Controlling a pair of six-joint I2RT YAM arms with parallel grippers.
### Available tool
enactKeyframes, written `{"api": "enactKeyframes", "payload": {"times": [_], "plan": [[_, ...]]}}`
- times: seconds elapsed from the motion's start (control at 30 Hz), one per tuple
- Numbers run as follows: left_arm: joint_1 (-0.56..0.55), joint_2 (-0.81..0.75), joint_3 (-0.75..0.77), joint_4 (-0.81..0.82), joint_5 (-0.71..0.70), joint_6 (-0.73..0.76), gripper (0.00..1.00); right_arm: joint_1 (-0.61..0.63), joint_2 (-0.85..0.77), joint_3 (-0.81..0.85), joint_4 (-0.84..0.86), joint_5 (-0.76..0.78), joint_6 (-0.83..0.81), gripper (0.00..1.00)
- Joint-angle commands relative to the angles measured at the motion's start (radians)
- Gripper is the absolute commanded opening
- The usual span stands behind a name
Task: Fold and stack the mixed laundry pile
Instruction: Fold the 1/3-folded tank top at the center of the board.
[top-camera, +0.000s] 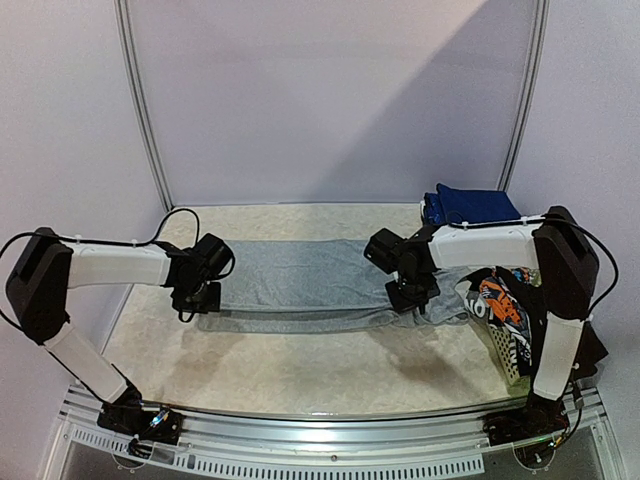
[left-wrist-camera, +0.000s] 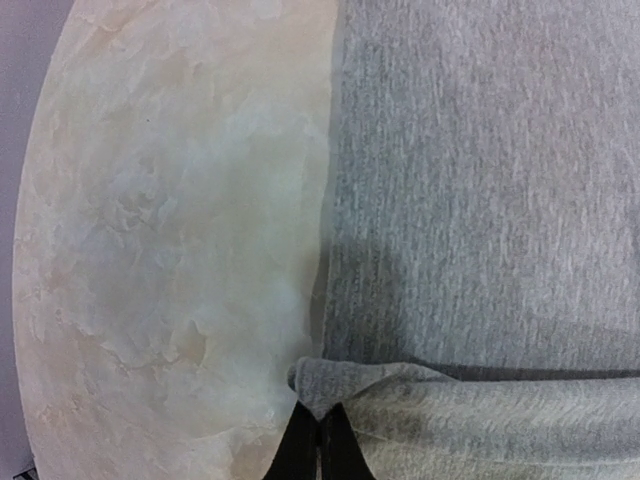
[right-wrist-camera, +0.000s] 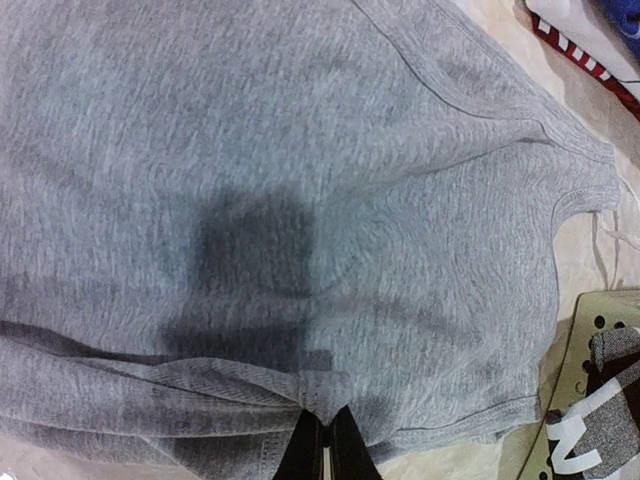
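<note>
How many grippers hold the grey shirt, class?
2. The left gripper pinches a left corner of the grey shirt; the right gripper pinches its edge beside the white basket.

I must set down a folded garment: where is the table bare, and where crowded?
The table is bare between the grey shirt and its near edge, and behind the shirt, left of the blue folded stack. Crowded: the right side, with the basket of printed clothes.
</note>
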Motion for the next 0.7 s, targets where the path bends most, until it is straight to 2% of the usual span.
{"api": "enactKeyframes", "payload": {"times": [0.0, 0.07, 0.13, 0.2, 0.3, 0.37, 0.5, 0.67], "plan": [[0.027, 0.041, 0.026, 0.044, -0.015, 0.0, 0.04, -0.032, 0.047, 0.042, 0.005, 0.03, -0.014, 0.1], [0.036, 0.063, 0.036, 0.063, -0.018, -0.002, 0.12, -0.054, 0.061, 0.069, 0.007, 0.026, -0.024, 0.18], [0.046, 0.08, 0.046, 0.082, -0.021, -0.008, 0.22, -0.074, 0.073, 0.098, 0.0, 0.027, -0.029, 0.31], [0.056, 0.087, 0.062, 0.098, -0.017, -0.004, 0.34, -0.092, 0.071, 0.131, -0.007, 0.029, -0.035, 0.4], [0.062, 0.055, 0.094, 0.091, -0.033, 0.0, 0.55, -0.105, 0.034, 0.176, -0.021, 0.037, -0.038, 0.43], [0.053, 0.005, 0.094, 0.088, -0.052, 0.01, 0.63, -0.104, -0.02, 0.17, 0.004, 0.013, -0.049, 0.45], [-0.005, -0.108, 0.043, 0.119, -0.087, 0.069, 0.66, -0.085, -0.158, 0.031, 0.15, -0.143, -0.105, 0.46], [-0.099, -0.212, -0.072, 0.246, 0.077, 0.171, 0.53, -0.033, -0.232, -0.142, 0.299, -0.329, -0.134, 0.36]]}}
